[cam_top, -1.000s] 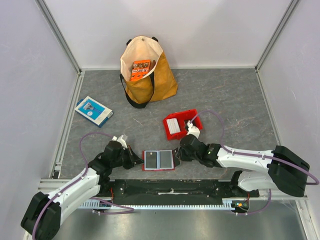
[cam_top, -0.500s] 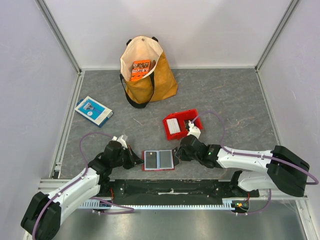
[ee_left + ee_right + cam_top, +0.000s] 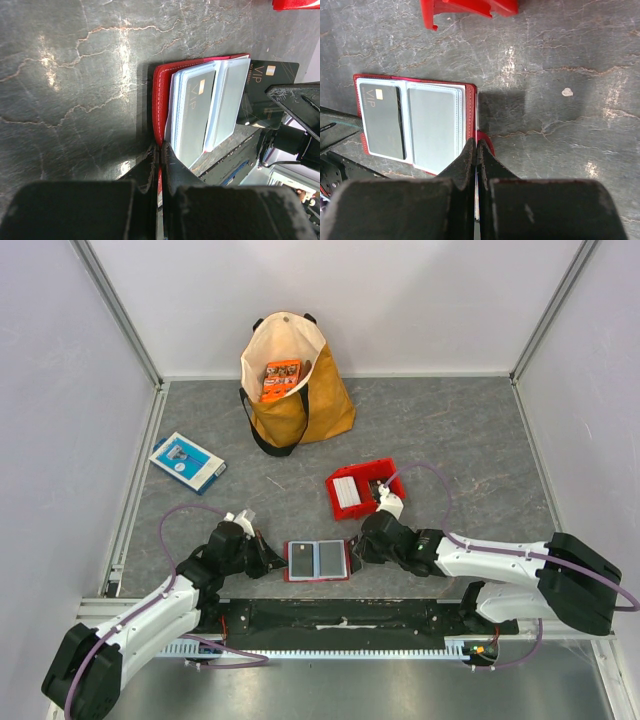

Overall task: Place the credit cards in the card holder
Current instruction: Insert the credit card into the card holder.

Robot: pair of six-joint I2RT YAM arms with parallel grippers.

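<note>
1. The small, flat, red folding card holder (image 3: pixel 318 560) lies open on the grey marbled tabletop (image 3: pixel 450 430). It sits low in the centre of the top view, between the two arms.
2. The left gripper (image 3: pixel 159 150) is clamped tight on the holder's red cover edge, at the bottom centre of its own wrist view, and pins that side down.
3. The right gripper (image 3: pixel 477 146) has its jaws pressed together at the holder's opposite edge. A thin, dark VIP credit card (image 3: pixel 267 92) stands on edge at the right of the left wrist view. It appears to be pinched in that gripper, edge-on to the gripper's own camera.
4. A second dark credit card (image 3: pixel 380 120) sits in the sleeve at the left of the right wrist view. The clear sleeve (image 3: pixel 434 127) beside it looks empty and is probably the target.
5. The sleeve mouth is thin, limp plastic. A card that meets it slightly off-line could ride over the top or slide underneath instead of going in.
6. Only one edge is pinned, so a sideways push could drag the holder or fold it partly shut. The snap tab (image 3: pixel 486 142) by the right fingertips could also snag.
7. A smooth, thin card may pivot or slip in so narrow a pinch.
8. Whitish flat pieces (image 3: pixel 347 492), probably more cards, lie in the red plastic bin (image 3: pixel 360 467) just above the right gripper in the top view. I cannot tell how many there are.
</note>
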